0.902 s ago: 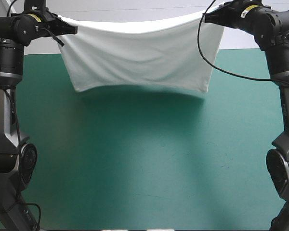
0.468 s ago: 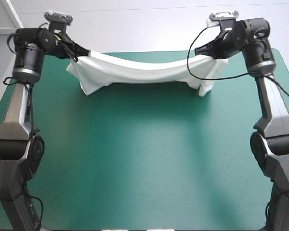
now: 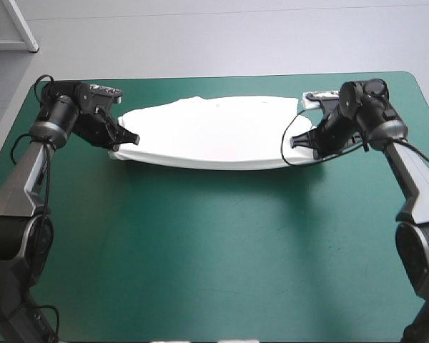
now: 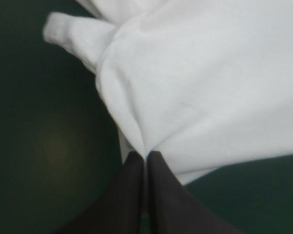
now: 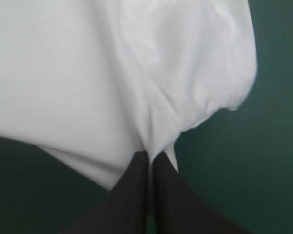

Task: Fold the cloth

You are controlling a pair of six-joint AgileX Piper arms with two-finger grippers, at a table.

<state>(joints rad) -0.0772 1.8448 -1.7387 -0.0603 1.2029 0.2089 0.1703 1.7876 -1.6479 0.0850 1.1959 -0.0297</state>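
High view: T-shirt is held stretched above the far table, left gripper and right gripper each pinching an end.

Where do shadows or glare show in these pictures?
High view: a soft shadow lies on the cover along the near edge of the T-shirt, whose middle glares white. Left wrist view: a faint pale glow on the cover beside the left gripper. Right wrist view: folds shade the T-shirt ahead of the right gripper; no glare.
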